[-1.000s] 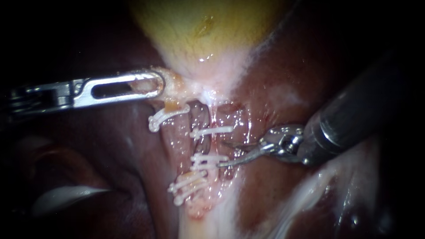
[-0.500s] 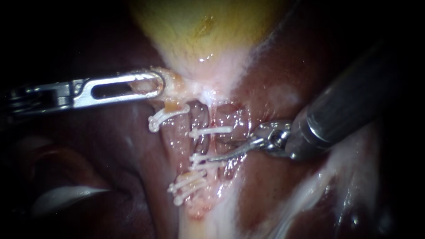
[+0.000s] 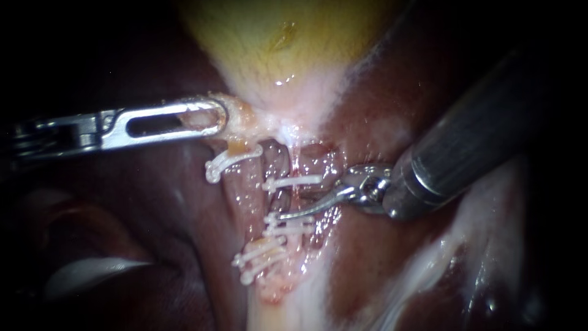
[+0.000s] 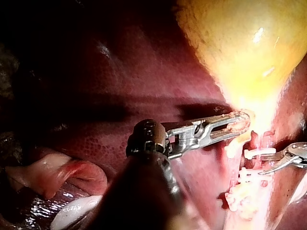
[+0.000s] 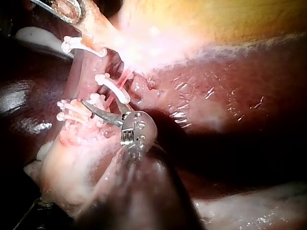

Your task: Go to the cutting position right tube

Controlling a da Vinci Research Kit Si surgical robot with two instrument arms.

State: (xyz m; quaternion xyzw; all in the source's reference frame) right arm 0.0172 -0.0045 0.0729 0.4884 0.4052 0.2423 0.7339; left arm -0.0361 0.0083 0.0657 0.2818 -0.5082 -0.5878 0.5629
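The worst slip from here would be a cut in the wrong place. Our right instrument (image 3: 297, 207) comes in from 2 o'clock. Its hand, two thin curved blades, looks spread: one blade lies plainly across the right tube (image 3: 306, 167), while the other is mostly lost against it. The tube runs from 12 to 6 o'clock below the gallbladder (image 3: 275, 43), and the blade sits between the upper clip (image 3: 293, 182) and the lower clips (image 3: 289, 225). That gap is narrow, so a drift toward 12 or 6 could make a blade bite a clip or loosen it. The tip, pointing to 9 o'clock, reaches nearly to the left tube (image 3: 245, 190) and could nick it if pushed further. Our left instrument (image 3: 217, 116), from 9 o'clock, has its hand pinching tissue at the gallbladder's neck. If that grip slips, the tube would go slack. Open room lies toward 3 o'clock, over the liver (image 3: 373, 79).
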